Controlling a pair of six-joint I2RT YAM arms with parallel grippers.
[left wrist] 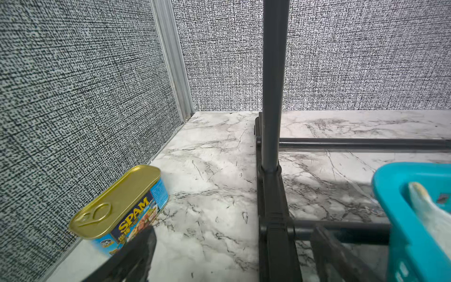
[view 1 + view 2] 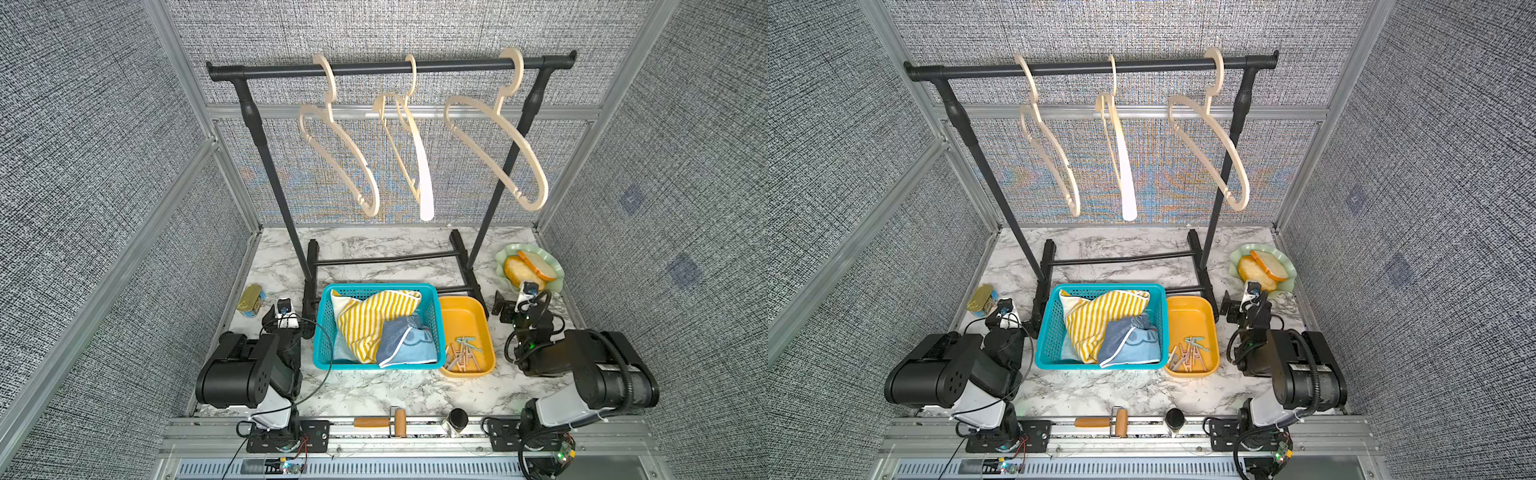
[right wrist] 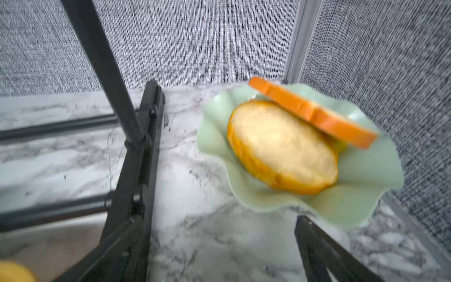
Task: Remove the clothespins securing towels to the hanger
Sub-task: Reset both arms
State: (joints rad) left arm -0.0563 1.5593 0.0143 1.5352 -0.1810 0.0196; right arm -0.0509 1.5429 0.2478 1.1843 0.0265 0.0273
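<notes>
- The black garment rack stands at the back of the marble table. Three beige hangers hang from its rail.
- The teal basket sits in front of the rack's base, as both top views show.
- The towels lie heaped inside the basket, well below the hangers. The striped towel is uppermost, the dark blue towel rests against its near side, and the aqua towel lies under the striped one.
- The orange tray sits just beside the basket's right wall.
- The left gripper is low by the rack's left foot, between the Spam can and the basket. Its jaws are spread wide with nothing between them. The towels lie to its right, apart from it.
- The right gripper is by the rack's right foot, near the green plate of bread. Its jaws are spread wide and empty.
- The clothespins lie in a loose pile at the near end of the tray. They are clear of the towels and apart from both grippers, and nearer the right one.
</notes>
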